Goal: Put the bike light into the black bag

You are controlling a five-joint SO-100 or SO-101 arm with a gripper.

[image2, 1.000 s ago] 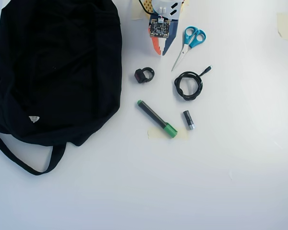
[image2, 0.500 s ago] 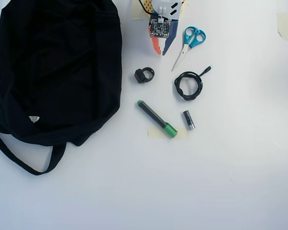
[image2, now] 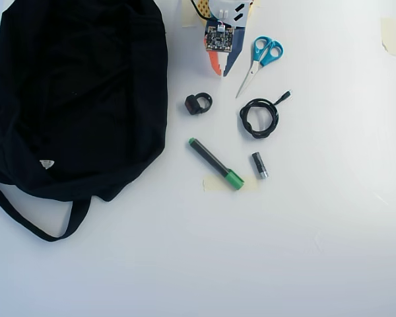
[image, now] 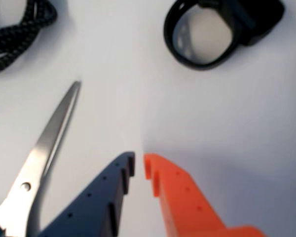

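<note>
overhead view shows the gripper point(image2: 219, 71) near the top edge of the table point(image2: 303, 238), its tips pointing down toward the bike light point(image2: 198, 104), which lies on the bare surface just beside the right edge of the black bag point(image2: 79, 99). the light is apart from the gripper and untouched. blue-handled scissors point(image2: 261, 58) lie just right of the gripper, a coiled cable point(image2: 259, 117) sits further down, and a green marker point(image2: 216, 164) and a small cylinder point(image2: 259, 165) lie below the light.

in the wrist view the two fingers, one dark blue and one orange, stand nearly closed with only a thin slit between their tips, gripping nothing. the bike light point(image: 227, 24) sits ahead at the top, loop strap facing the camera, with the scissors point(image: 44, 148) blade to the left.

the task looks to be at its start: the reach for the light. next the fingers would need to spread wide, advance over the light and close on its body or strap, keeping clear of the scissors.
</note>
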